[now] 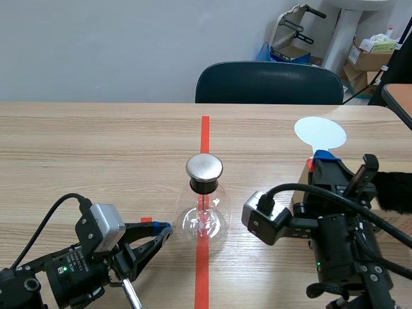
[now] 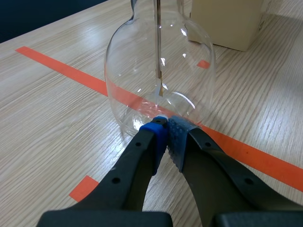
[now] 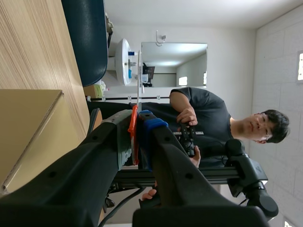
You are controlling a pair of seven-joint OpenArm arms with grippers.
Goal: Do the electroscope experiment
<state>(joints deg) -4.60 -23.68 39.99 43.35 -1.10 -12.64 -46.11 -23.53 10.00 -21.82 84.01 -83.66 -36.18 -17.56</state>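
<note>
The electroscope, a round glass flask (image 1: pixel 204 219) with a metal cap (image 1: pixel 204 167) and a thin rod inside, stands on the red tape line at mid-table. My left gripper (image 1: pixel 164 227) is low on the table just left of the flask's base. Its fingers (image 2: pixel 156 137) are shut on nothing and their tips (image 2: pixel 166 125) almost touch the glass (image 2: pixel 142 71). My right gripper (image 1: pixel 320 158) is raised to the right of the flask, shut on the red handle (image 3: pixel 134 127) of a white round disc (image 1: pixel 320 133) that sticks out beyond it.
A cardboard box (image 1: pixel 302 177) lies under the right arm, to the right of the flask (image 2: pixel 227 21). A dark furry piece (image 1: pixel 394 192) is at the right edge. A dark chair (image 1: pixel 269 84) stands behind the table. A person (image 3: pixel 213 118) shows in the right wrist view.
</note>
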